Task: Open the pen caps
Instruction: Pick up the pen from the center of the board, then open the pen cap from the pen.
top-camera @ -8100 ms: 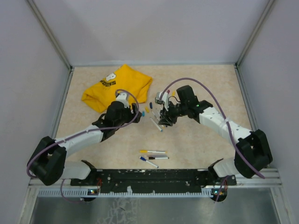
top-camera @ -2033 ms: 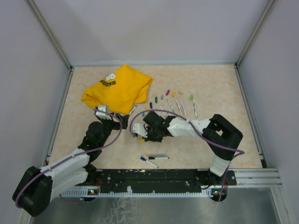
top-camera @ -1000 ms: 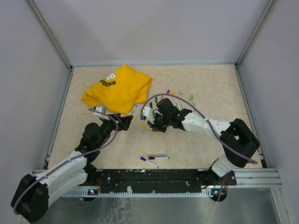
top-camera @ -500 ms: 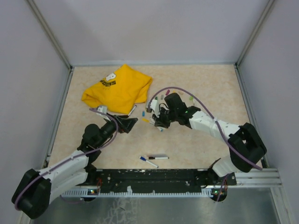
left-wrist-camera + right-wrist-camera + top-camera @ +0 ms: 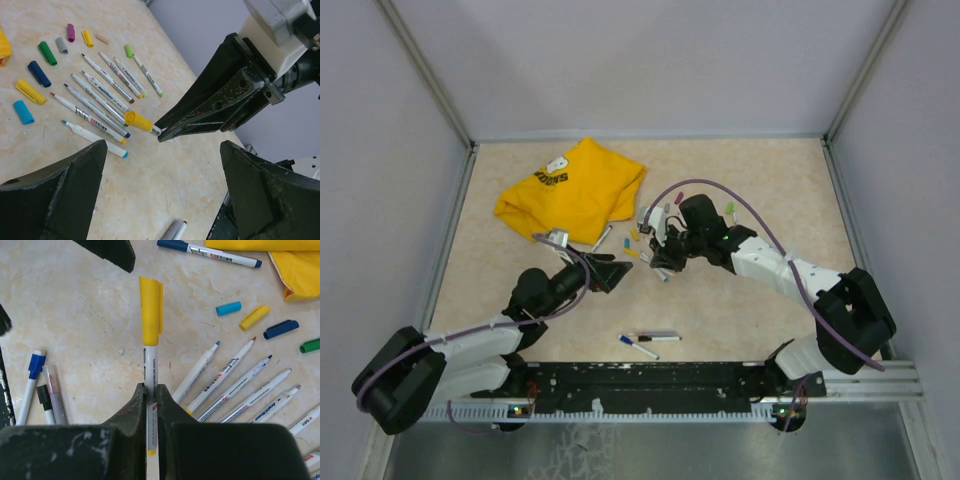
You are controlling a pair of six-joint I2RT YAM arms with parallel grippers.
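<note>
Beige marbled tabletop (image 5: 740,300) between pale grey walls, with a crumpled yellow T-shirt (image 5: 570,190) at the far left. Right jaws pinched shut on the white barrel of a pen (image 5: 150,360), its yellow cap (image 5: 150,310) on and pointing toward the left arm. Left jaws spread wide with nothing between them, facing that cap from nearby without touching it. Beside the held pen, a row of uncapped pens (image 5: 231,385) lying side by side. Just past them, loose caps (image 5: 38,73) scattered in blue, yellow, green, grey and pink. Near the front edge, 3 more pens (image 5: 650,343) close together, 2 showing blue and black caps.
</note>
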